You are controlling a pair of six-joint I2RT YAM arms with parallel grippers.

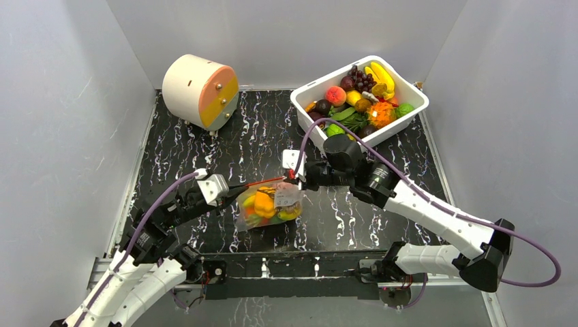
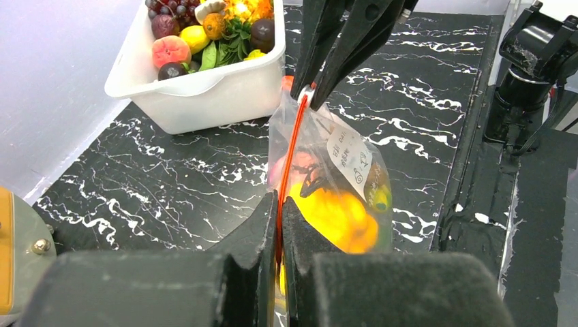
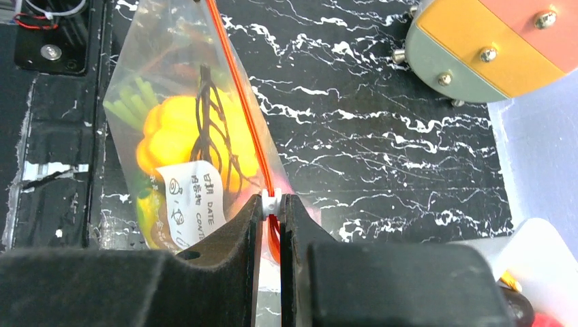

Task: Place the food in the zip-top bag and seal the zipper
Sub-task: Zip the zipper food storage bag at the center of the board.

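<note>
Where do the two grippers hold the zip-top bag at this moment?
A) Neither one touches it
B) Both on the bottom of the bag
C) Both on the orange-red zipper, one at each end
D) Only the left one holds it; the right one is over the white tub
C: the left gripper and the right gripper are each shut on the zipper, at opposite ends of the zip-top bag, which has food inside.
</note>
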